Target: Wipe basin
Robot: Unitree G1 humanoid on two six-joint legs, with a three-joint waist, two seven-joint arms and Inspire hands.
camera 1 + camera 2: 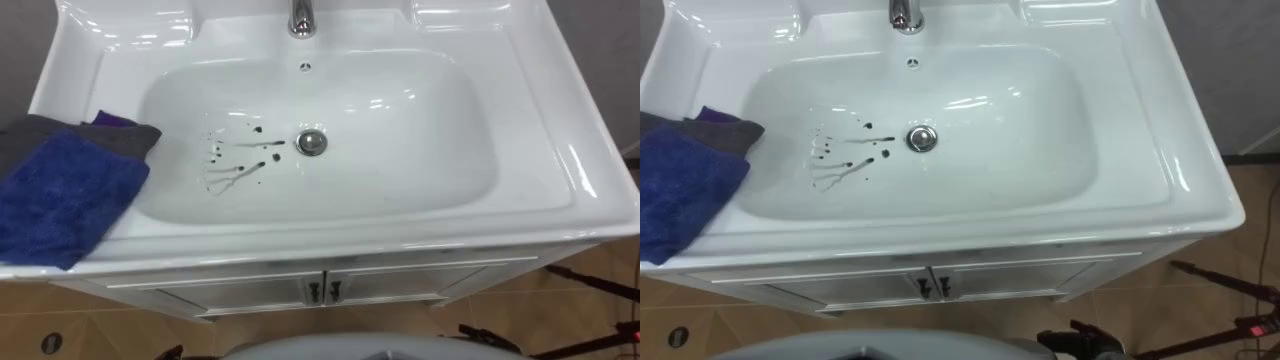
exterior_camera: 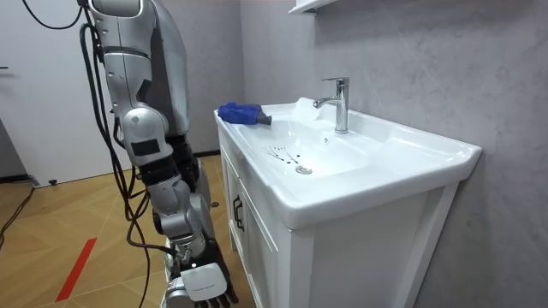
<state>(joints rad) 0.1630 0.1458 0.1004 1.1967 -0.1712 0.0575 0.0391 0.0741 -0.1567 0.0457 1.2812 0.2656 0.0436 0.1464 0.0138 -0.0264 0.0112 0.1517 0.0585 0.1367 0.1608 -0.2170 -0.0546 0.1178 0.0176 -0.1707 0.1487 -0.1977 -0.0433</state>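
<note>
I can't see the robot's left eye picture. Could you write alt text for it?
Looking down into a white basin with dark splashes and streaks just left of its drain. A blue cloth lies bunched on the basin's left rim, over a grey cloth. A chrome tap stands at the far edge.

The basin (image 1: 520, 120) looked like glossy white ceramic, smooth and streaked with highlights, with dark smears (image 1: 245, 160) dulling its floor left of centre. The faucet (image 1: 302, 18) and drain ring (image 1: 312, 142) were polished metal. At the left edge lay a blue cloth (image 1: 60, 195), matt and fuzzy. The cabinet (image 1: 250, 290) below was smooth, satin white. In the room view, the wall (image 2: 428, 60) was rough grey plaster.
</note>
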